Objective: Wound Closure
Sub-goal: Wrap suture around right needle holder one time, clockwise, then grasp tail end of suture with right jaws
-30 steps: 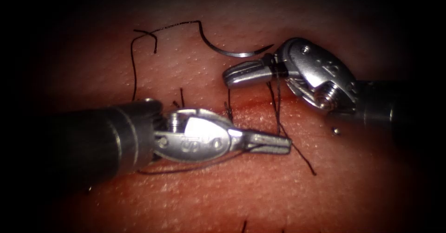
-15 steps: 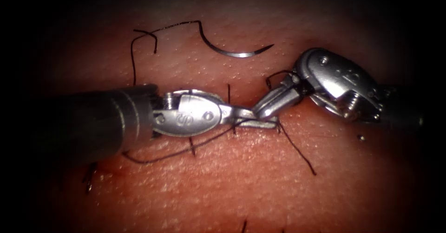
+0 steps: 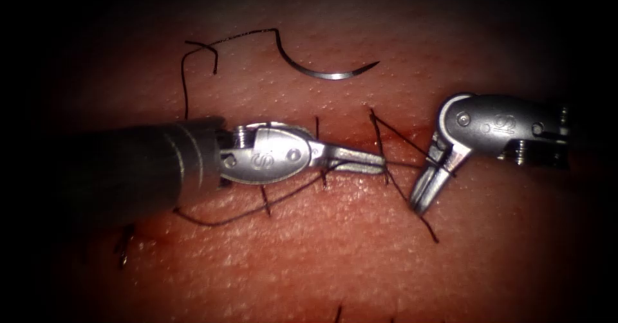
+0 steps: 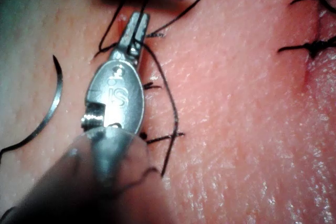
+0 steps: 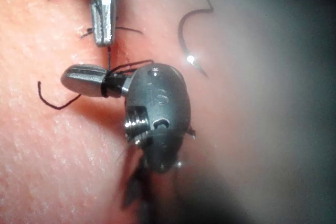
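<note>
The curved needle (image 3: pixel 328 75) lies free on the tissue (image 3: pixel 335 265) beyond the cut (image 3: pixel 412 130), held by neither tool; it also appears in the wrist views (image 4: pixel 50 103) (image 5: pixel 185 35). Its thread (image 3: pixel 184 85) trails left and down. My left tool (image 3: pixel 380 163) (image 4: pixel 137 19) lies along the cut with jaws shut on the thread. A taut strand (image 3: pixel 405 164) runs from its tip to my right tool (image 3: pixel 420 206) (image 5: pixel 68 77). That tool points down with jaws shut, and thread is looped round their base.
Tied stitches with short ends (image 3: pixel 317 130) (image 4: pixel 312 48) cross the cut. A loose thread tail (image 3: pixel 421 223) lies on the near side below the right tool. Red fluid (image 3: pixel 360 136) lines the cut. A slack strand (image 3: pixel 244 215) curves under the left tool.
My right tool swung down from above the cut to the left tool's tip, then drew back right with jaws pointing down, pulling a strand taut. The left tool shifted up onto the cut.
</note>
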Motion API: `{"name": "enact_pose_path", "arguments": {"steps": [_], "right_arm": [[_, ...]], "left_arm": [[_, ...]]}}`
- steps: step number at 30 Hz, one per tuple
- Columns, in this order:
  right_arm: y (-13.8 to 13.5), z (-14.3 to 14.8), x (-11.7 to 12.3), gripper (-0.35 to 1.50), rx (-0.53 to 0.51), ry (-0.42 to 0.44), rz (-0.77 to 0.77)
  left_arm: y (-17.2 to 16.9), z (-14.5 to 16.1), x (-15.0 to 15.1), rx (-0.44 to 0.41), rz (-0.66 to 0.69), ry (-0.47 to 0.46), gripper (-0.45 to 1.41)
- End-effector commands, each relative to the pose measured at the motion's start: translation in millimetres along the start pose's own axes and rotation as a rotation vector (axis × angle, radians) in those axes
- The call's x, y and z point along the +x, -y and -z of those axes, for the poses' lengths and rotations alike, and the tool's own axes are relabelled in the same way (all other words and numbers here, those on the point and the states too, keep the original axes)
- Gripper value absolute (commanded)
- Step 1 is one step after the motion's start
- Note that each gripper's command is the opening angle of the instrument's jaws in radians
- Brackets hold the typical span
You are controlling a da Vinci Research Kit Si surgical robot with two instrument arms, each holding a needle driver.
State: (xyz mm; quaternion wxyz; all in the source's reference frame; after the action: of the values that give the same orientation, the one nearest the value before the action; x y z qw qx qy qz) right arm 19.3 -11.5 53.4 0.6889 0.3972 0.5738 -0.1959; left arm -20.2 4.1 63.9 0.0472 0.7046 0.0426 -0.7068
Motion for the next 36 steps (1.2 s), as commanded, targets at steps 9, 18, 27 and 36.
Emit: {"name": "enact_pose_path", "arguments": {"steps": [9, 18, 27, 36], "right_arm": [[0.8, -1.6, -0.5, 1.01, 0.023, 0.010, -0.016], [2.2, -2.1, 0.2, 1.05, 0.037, 0.001, -0.052], [3.0, -2.7, 0.6, 1.10, 0.060, -0.004, -0.052], [1.9, -2.4, -1.2, 0.96, 0.038, 0.013, -0.050]], "left_arm": [[0.9, -0.4, -1.2, 0.006, 0.007, 0.006, -0.45], [0.6, -0.4, -1.5, 0.007, 0.021, 0.010, -0.45], [0.6, -0.6, -1.5, 0.009, 0.020, 0.012, -0.45], [-0.3, -0.9, -1.7, 0.003, 0.025, 0.020, -0.45]]}}
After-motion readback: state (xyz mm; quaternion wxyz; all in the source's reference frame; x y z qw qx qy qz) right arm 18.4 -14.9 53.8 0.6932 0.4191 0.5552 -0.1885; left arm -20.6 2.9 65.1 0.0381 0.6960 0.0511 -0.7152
